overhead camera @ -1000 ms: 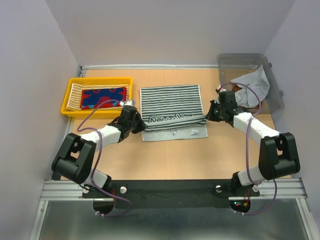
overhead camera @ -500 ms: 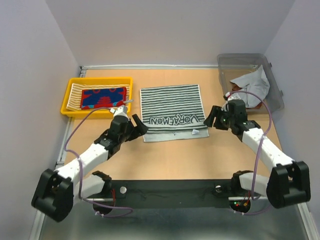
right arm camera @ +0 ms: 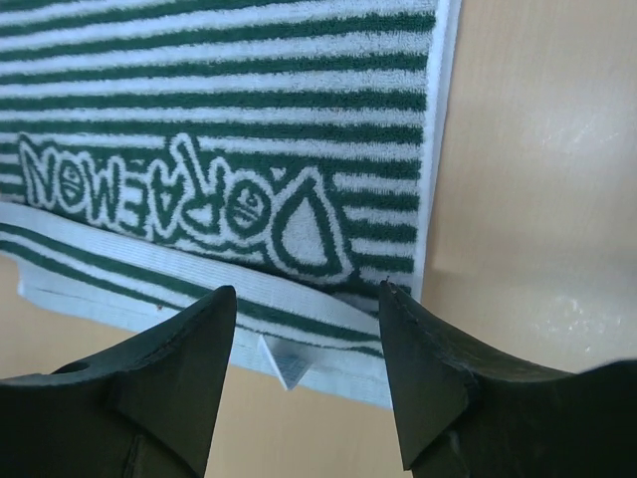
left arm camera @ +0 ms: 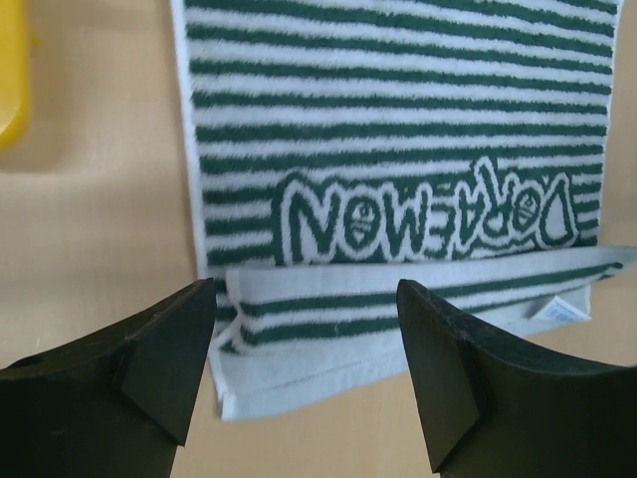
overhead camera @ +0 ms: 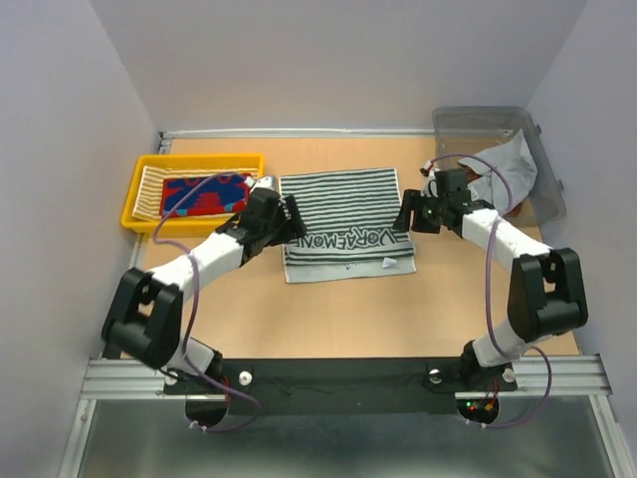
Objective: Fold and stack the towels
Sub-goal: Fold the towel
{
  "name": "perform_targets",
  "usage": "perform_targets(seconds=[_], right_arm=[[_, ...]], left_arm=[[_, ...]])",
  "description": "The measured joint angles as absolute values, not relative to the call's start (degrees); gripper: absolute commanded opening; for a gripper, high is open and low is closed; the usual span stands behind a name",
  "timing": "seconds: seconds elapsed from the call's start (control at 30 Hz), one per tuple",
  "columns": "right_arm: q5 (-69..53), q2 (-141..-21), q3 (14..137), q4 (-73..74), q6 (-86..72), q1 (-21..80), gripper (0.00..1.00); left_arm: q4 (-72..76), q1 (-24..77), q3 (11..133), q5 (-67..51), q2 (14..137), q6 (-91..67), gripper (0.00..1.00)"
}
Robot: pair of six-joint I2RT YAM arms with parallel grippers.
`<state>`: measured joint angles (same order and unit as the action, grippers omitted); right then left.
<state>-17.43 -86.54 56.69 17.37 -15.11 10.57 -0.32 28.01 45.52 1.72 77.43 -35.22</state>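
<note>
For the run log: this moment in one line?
left fingers open at striped towel left edge | right fingers open at right edge | nothing held

Nubby terry-cloth striped towel (left arm camera: 398, 129), seemingly matt.

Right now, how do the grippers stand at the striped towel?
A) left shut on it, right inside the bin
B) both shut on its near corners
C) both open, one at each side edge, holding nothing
C: the wrist views show the left gripper and right gripper with fingers spread apart above the striped towel, which lies ungripped on the table.
</note>
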Motion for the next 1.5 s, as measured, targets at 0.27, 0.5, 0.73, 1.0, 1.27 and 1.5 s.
perform_targets(seconds=[0.27, 0.5, 0.73, 1.0, 1.27, 1.5], right_arm=[[-18.1, -97.1, 61.5, 18.6, -8.8, 13.2, 0.63], [-19.4, -99.2, 60.9, 19.9, -6.3, 15.3, 0.35], [-20.2, -93.6, 55.8, 20.7, -6.3, 15.6, 0.27], [-21.5, -86.3, 50.2, 20.6, -9.3, 15.6, 0.27], [-21.6, -82.5, 43.6, 20.5, -13.1, 15.6, 0.28], [-18.2, -81.0, 40.0, 20.1, -17.1, 15.6, 0.29]], left_arm=[[-2.2, 28.6, 56.0, -1.9, 93.4, -29.1, 0.75], [-4.5, 30.8, 56.2, -3.2, 98.0, -27.4, 0.63], [-4.2, 32.4, 51.6, -3.2, 93.5, -28.1, 0.61], [-2.5, 35.0, 42.2, -2.7, 85.4, -31.6, 0.61], [0.4, 36.9, 34.5, -1.9, 78.8, -35.8, 0.61], [3.2, 37.0, 32.4, -0.3, 77.6, -38.3, 0.61]])
